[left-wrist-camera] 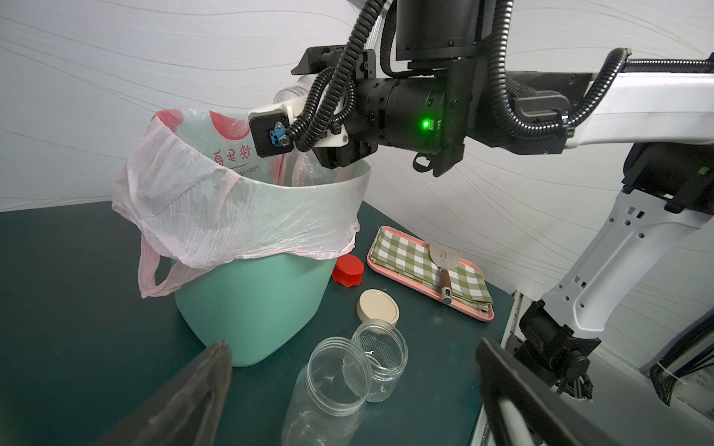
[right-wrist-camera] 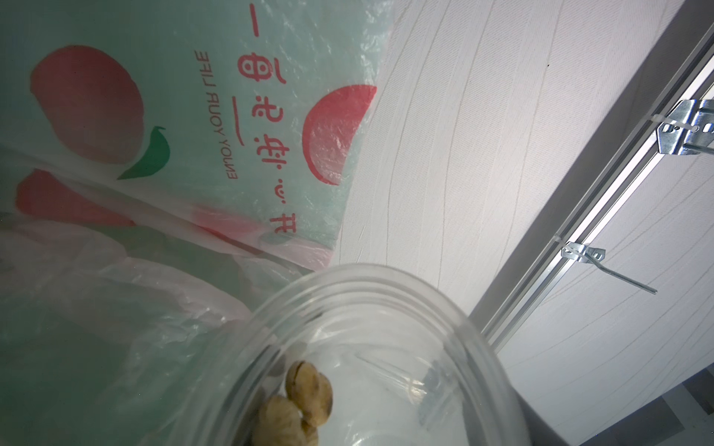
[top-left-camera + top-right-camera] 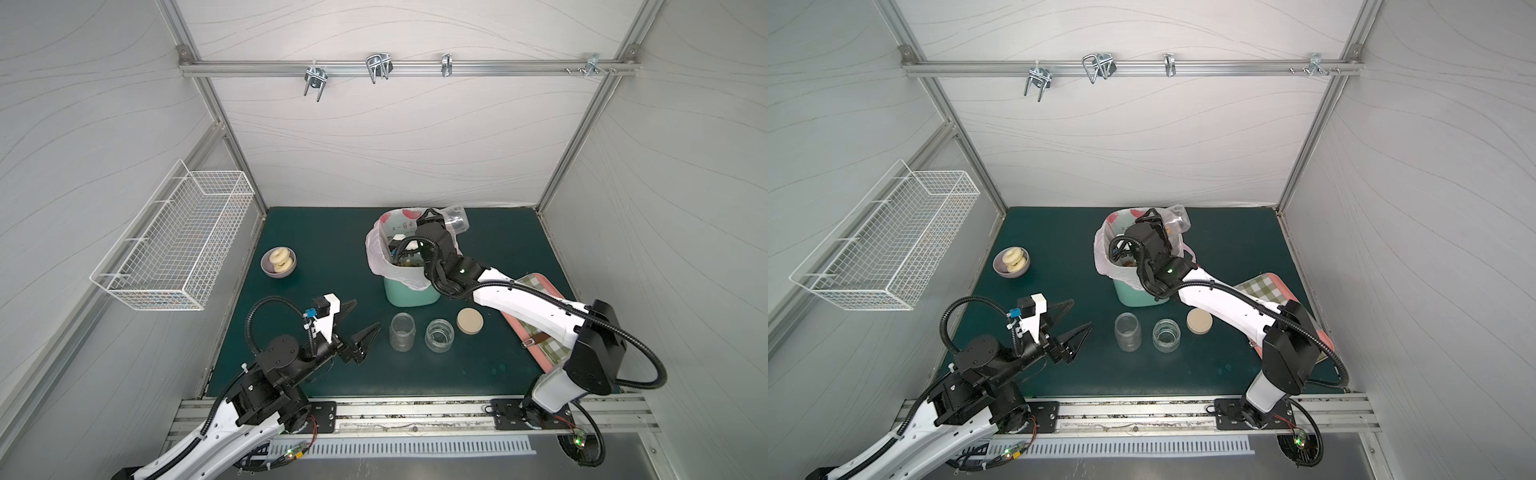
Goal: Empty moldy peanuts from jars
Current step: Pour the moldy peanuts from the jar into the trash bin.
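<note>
Now: right gripper (image 3: pixel 439 223) clamped on clear jar (image 3: pixel 456 219). Jar tipped on its side above far rim of green bin (image 3: pixel 409 293), mouth facing pink bag (image 1: pixel 232 216) lining bin. Few peanuts (image 2: pixel 305 401) lying near jar mouth in right wrist view. Tan bits at bin bottom, too small to name. Left gripper (image 3: pixel 366 313) spread wide, grasping nothing, over mat near tall jar (image 3: pixel 402 331). Tall jar and squat jar (image 3: pixel 439 334) upright on mat, lidless, look empty. Beige lid (image 3: pixel 470 321) beside squat jar. Red lid (image 1: pixel 348 270) by bin.
</note>
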`<state>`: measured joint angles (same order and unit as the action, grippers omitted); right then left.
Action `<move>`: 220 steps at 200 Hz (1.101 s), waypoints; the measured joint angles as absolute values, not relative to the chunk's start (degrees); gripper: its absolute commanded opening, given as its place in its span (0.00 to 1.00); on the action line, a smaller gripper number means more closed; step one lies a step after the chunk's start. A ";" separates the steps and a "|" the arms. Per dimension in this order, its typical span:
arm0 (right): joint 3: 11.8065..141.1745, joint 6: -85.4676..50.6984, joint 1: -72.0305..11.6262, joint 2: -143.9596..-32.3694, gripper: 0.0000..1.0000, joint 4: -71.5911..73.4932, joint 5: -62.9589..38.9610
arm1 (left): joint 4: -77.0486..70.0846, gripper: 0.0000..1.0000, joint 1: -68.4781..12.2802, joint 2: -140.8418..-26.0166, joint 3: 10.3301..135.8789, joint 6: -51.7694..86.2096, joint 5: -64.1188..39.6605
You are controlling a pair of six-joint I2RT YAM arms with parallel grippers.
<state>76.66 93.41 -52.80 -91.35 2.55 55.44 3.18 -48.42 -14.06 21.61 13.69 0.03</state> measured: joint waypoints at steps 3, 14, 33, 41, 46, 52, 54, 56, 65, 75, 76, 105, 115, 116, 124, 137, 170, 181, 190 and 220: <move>76.64 93.36 -52.80 -91.33 0.01 2.55 55.44 | 3.18 0.99 -48.42 -14.09 21.61 13.69 0.03; 76.64 93.19 -52.80 -91.20 0.03 2.52 55.42 | 3.18 0.99 -48.42 -14.09 21.61 13.69 0.03; 76.64 91.33 -52.80 -90.74 0.03 2.15 55.42 | 3.18 0.99 -48.42 -14.17 21.61 13.69 0.03; 76.90 88.95 -52.77 -90.39 0.01 0.69 55.31 | 3.18 0.99 -48.42 -14.24 21.61 13.69 0.03; 77.28 87.59 -52.75 -90.19 0.00 -0.78 55.24 | 3.18 0.99 -48.42 -14.28 21.61 13.69 0.03; 78.19 84.64 -52.71 -89.95 0.00 -3.36 54.98 | 3.18 0.99 -48.42 -14.31 21.61 13.69 0.03; 78.56 83.77 -52.66 -89.82 0.00 -4.05 54.87 | 3.18 0.99 -48.42 -14.28 21.61 13.69 0.03; 78.96 82.74 -52.58 -89.80 0.00 -5.06 54.65 | 3.18 0.99 -48.42 -14.31 21.61 13.69 0.03; 80.77 78.56 -52.21 -89.34 0.00 -8.51 53.69 | 3.18 0.99 -48.42 -14.31 21.61 13.69 0.03; 82.32 73.38 -51.83 -88.09 0.00 -11.77 52.21 | 3.18 0.99 -48.42 -14.31 21.61 13.69 0.03; 82.39 73.08 -51.81 -88.01 0.00 -11.94 52.07 | 3.18 0.99 -48.42 -14.31 21.61 13.69 0.03; 82.56 61.17 -50.22 -80.64 0.02 -18.26 46.72 | 3.09 0.99 -48.42 -14.72 21.61 13.69 0.03; 82.19 58.00 -49.67 -77.95 0.02 -19.51 44.71 | 3.07 0.99 -48.42 -15.16 21.61 13.72 0.03; 82.13 57.63 -49.58 -77.56 0.02 -19.55 44.45 | 3.09 0.99 -48.42 -15.22 21.61 13.69 0.03; 81.67 55.11 -49.08 -75.46 0.02 -20.23 42.72 | 3.09 0.99 -48.42 -15.64 21.61 13.72 0.01; 81.08 51.72 -48.36 -72.79 0.02 -21.10 40.12 | 3.05 0.99 -48.42 -16.29 21.61 13.72 0.03; 80.01 45.19 -47.03 -69.89 0.02 -23.22 34.72 | 2.66 0.99 -48.42 -17.63 21.61 13.74 0.03; 79.57 43.70 -46.68 -69.82 0.02 -23.68 33.12 | 2.52 0.99 -48.42 -17.93 21.61 13.74 0.03; 79.13 42.78 -46.50 -69.82 0.02 -24.08 32.10 | 2.46 0.99 -48.42 -18.13 21.61 13.74 0.03; 77.91 41.50 -46.37 -69.84 0.01 -24.77 30.50 | 2.39 0.99 -48.42 -18.59 21.61 13.74 0.05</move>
<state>77.91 41.50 -46.37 -69.84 -24.77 30.50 2.39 -48.42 -18.59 21.61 13.74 0.05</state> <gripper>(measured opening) 0.704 0.994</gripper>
